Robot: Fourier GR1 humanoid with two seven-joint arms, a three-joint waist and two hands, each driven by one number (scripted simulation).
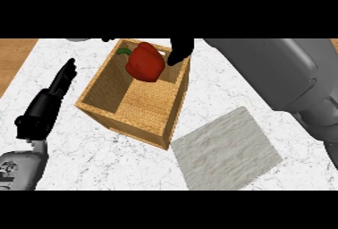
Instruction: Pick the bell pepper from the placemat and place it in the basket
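Glossy red bell pepper (pixel 145 62) drops into the woven wicker basket (pixel 109 118), let go by the right hand's (pixel 179 51) open fingers. Likely light, stiff, slick-skinned; no fingers touching it. Left hand (pixel 49 105) rests beside the basket, fingers straight.

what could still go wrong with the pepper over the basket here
The bell pepper is dropping at the far end of the basket, near its rim, so it might clip the wall and tip out. The right hand reaches across the rim and could nudge the basket when it pulls back.

One pepper (pixel 145 61), basket (pixel 105 96), placemat (pixel 228 150) (two hands (pixel 58 87) (pixel 179 50))
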